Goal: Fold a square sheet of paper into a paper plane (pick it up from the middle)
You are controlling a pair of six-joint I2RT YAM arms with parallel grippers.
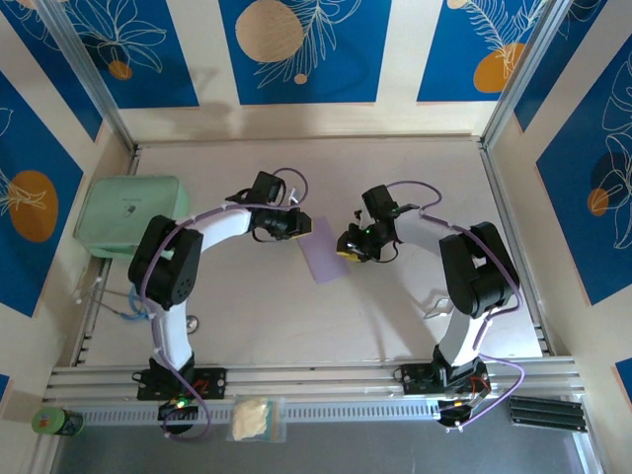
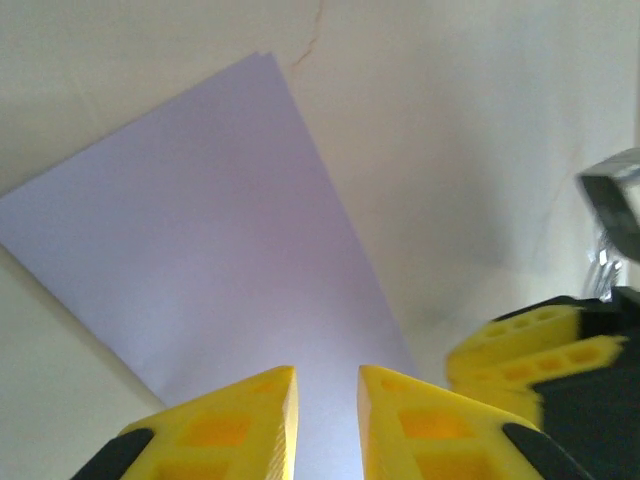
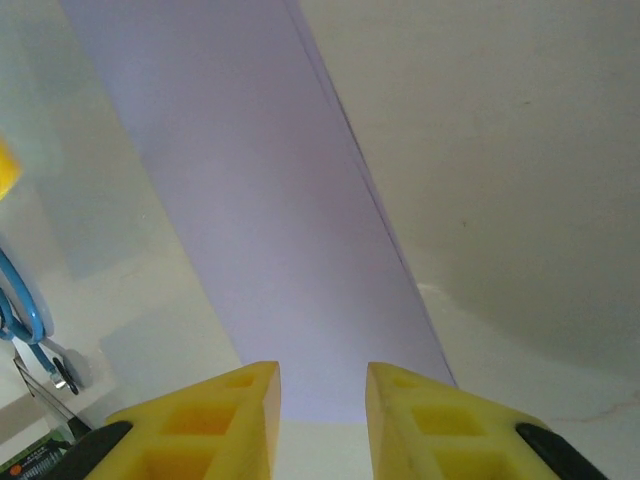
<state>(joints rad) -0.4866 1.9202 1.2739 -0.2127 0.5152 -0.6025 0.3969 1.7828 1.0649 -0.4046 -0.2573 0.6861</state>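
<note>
The lilac sheet of paper (image 1: pixel 322 253) lies flat on the table between my two grippers, as a long rectangle. In the right wrist view the paper (image 3: pixel 260 220) has a doubled long edge, like two layers. My left gripper (image 1: pixel 300 227) is at the paper's upper left end. Its yellow jaws (image 2: pixel 328 378) stand a little apart over the paper (image 2: pixel 220 240), holding nothing. My right gripper (image 1: pixel 348 247) is at the paper's right side. It (image 3: pixel 322 372) is open, with the paper's near edge just ahead of the fingertips and bare table in the gap. One right fingertip (image 2: pixel 530 350) shows beside the paper.
A mint-green rounded box (image 1: pixel 131 213) sits at the table's left edge, behind the left arm. Metal rails (image 1: pixel 316 380) run along the near edge, with a green bottle (image 1: pixel 57 422) and a pale lump (image 1: pixel 252 417) below them. A blue cable (image 3: pixel 22 310) hangs at the left.
</note>
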